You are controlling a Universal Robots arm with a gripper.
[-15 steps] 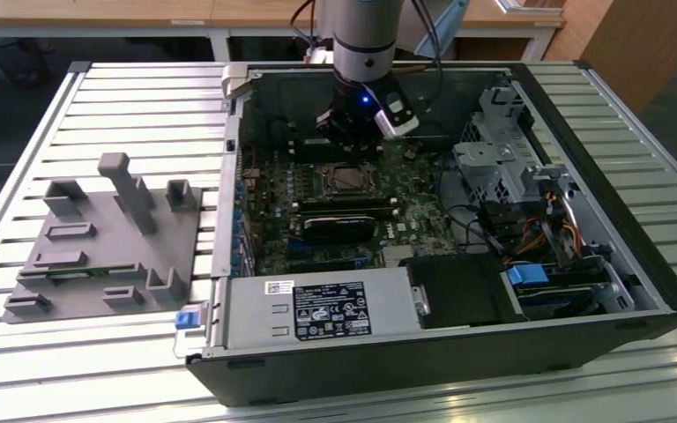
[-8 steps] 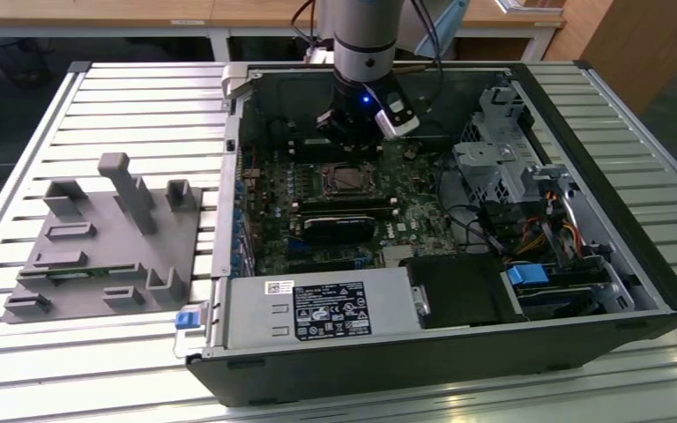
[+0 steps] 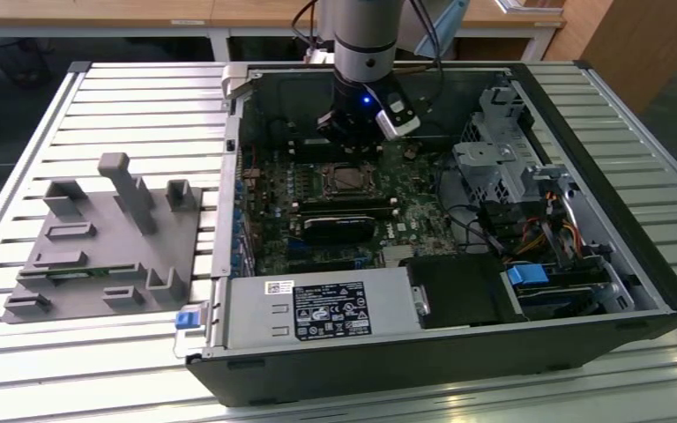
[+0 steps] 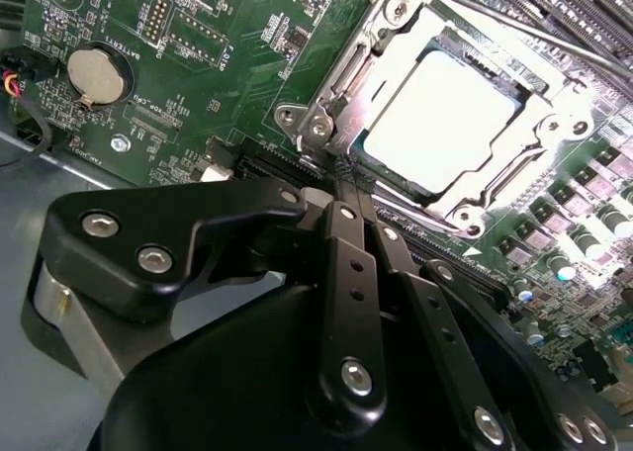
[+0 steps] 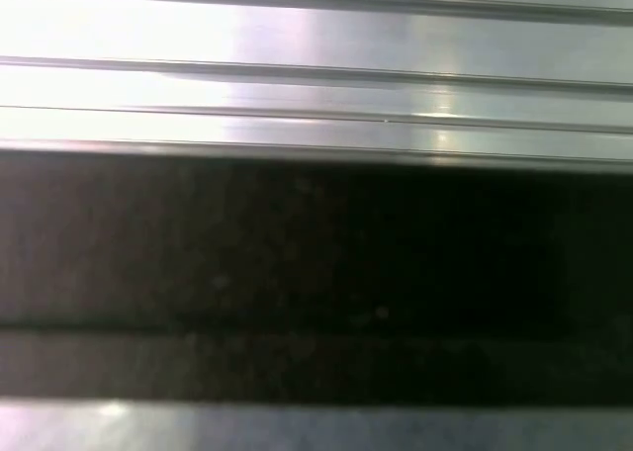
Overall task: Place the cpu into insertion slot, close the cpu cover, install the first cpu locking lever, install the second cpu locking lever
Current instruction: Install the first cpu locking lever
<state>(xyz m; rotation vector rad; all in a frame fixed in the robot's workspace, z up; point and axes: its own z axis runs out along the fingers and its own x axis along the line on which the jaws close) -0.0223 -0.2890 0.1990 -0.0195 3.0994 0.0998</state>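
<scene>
One cpu [image 4: 445, 120] under one cpu cover [image 4: 554, 125]; one round coin battery [image 4: 99, 73]; one open computer case [image 3: 621, 256]; one grey fixture block [image 3: 103, 242]; one tool [image 4: 341, 169]; one slatted desk [image 3: 33, 370].

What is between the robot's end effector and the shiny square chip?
The edge of the metal cpu cover frame. In the second wrist view the black end effector, fingers together, meets the silvery metal cover frame's edge, and the silvery-grey square cpu sits inside that frame's window on the green circuit board.
</scene>
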